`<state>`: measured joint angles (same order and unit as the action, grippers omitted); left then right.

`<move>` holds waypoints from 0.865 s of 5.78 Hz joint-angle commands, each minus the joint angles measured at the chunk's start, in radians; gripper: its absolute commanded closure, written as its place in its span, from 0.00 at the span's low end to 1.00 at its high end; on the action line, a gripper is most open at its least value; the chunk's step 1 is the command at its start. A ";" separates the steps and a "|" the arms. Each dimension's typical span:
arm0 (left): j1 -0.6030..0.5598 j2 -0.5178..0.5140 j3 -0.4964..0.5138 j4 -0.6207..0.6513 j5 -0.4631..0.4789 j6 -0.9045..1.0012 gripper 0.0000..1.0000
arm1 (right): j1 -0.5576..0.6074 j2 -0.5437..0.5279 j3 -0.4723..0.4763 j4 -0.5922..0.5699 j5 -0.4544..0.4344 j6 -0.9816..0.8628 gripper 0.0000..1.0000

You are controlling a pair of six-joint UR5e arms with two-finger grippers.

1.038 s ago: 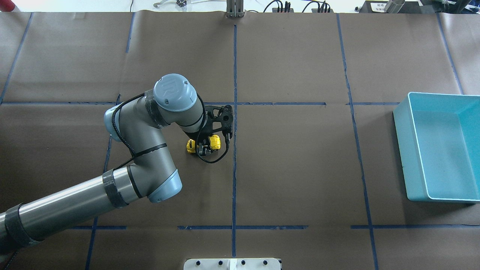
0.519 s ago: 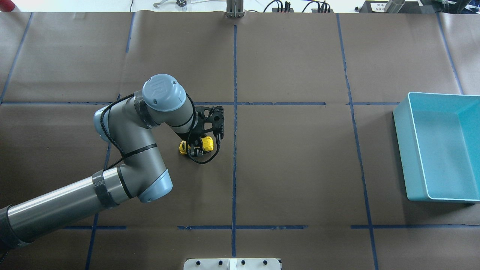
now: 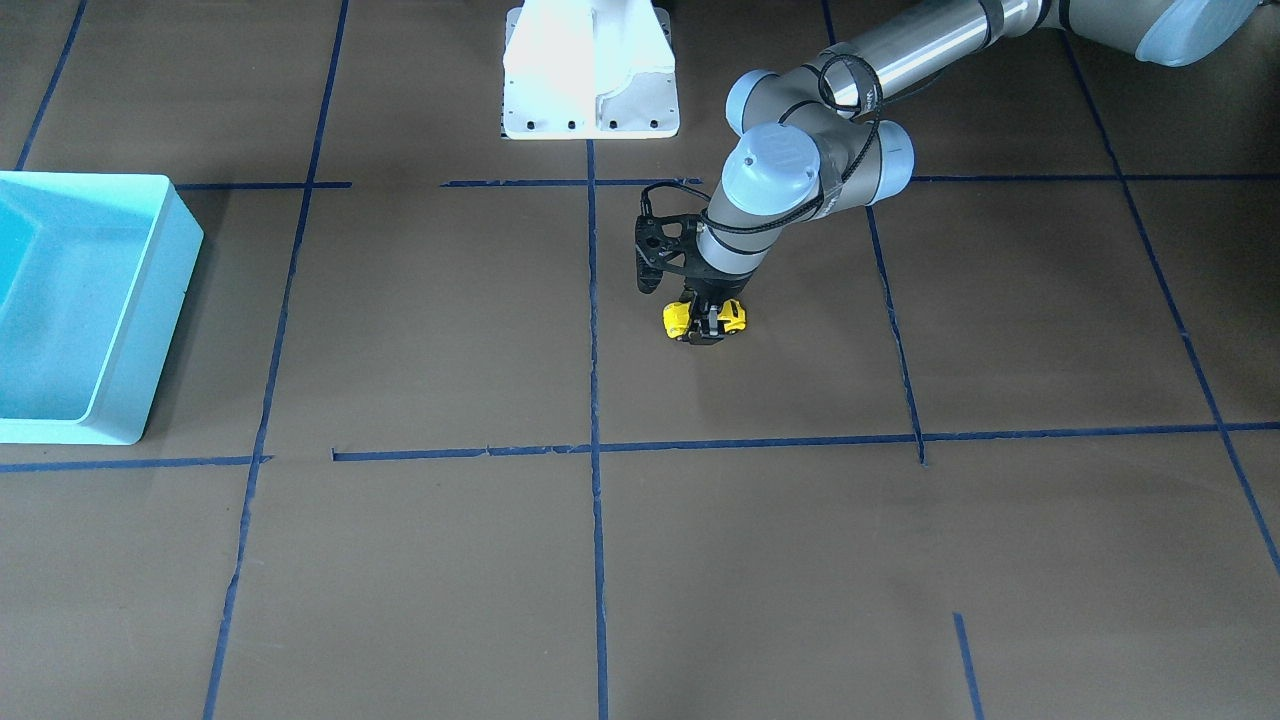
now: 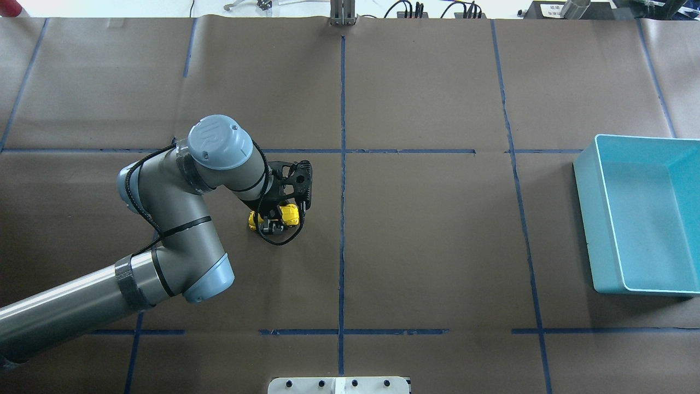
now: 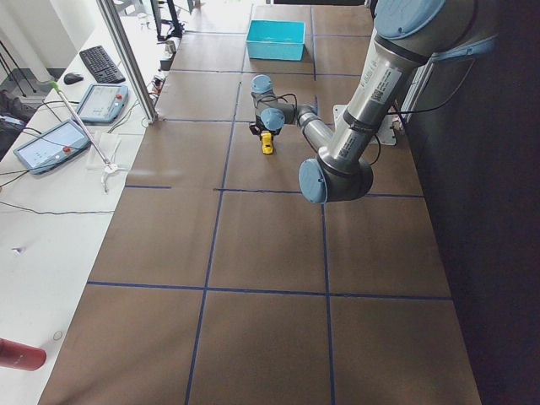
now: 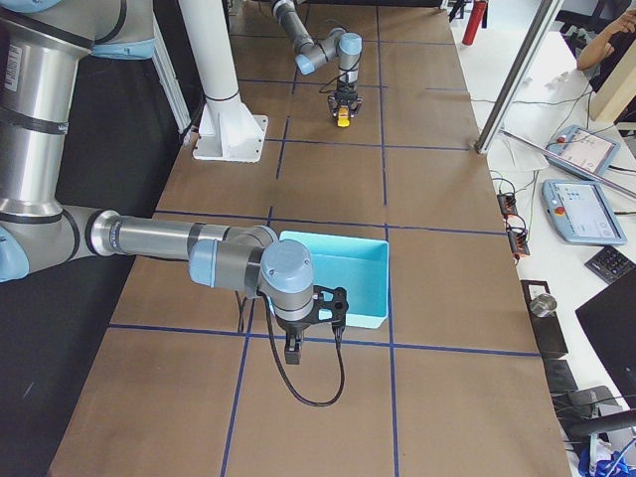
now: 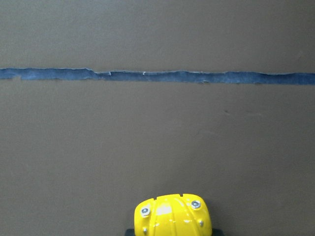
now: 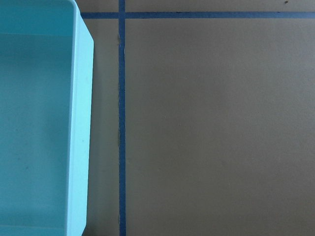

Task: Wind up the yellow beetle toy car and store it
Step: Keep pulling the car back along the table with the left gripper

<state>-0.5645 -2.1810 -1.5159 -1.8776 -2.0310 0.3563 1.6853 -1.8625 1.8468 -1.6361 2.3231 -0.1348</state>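
Observation:
The yellow beetle toy car [image 4: 290, 214] rests on the brown table paper, left of the centre tape line. My left gripper [image 4: 270, 223] comes straight down on it, fingers shut across its middle, so only both yellow ends show. The front-facing view gives the same grip on the car [image 3: 678, 318] by the left gripper [image 3: 705, 326]. The left wrist view catches just the car's rounded end [image 7: 172, 216] at the bottom edge. My right gripper [image 6: 291, 350] hangs by the near side of the teal bin; whether it is open or shut I cannot tell.
An empty teal bin [image 4: 588, 219] stands on the table's right part, also seen as the bin [image 3: 150, 300] in the front-facing view and its rim [image 8: 81, 123] in the right wrist view. Blue tape lines [image 4: 342, 164] grid the paper. The white robot base [image 3: 590, 70] sits at the table's near edge.
The left arm has slid toward the overhead view's left, dragging the gripped yellow car along the table with it. The grip on the car is unchanged.

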 commanded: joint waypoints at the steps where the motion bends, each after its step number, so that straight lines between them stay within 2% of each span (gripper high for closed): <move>1: 0.000 0.044 -0.032 -0.014 0.000 0.019 1.00 | -0.025 0.012 0.002 -0.001 -0.004 0.000 0.00; 5: -0.002 0.060 -0.043 -0.020 -0.021 0.033 1.00 | -0.029 0.003 0.003 -0.004 -0.001 0.000 0.00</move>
<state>-0.5672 -2.1221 -1.5597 -1.8963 -2.0515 0.3871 1.6569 -1.8590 1.8499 -1.6405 2.3198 -0.1350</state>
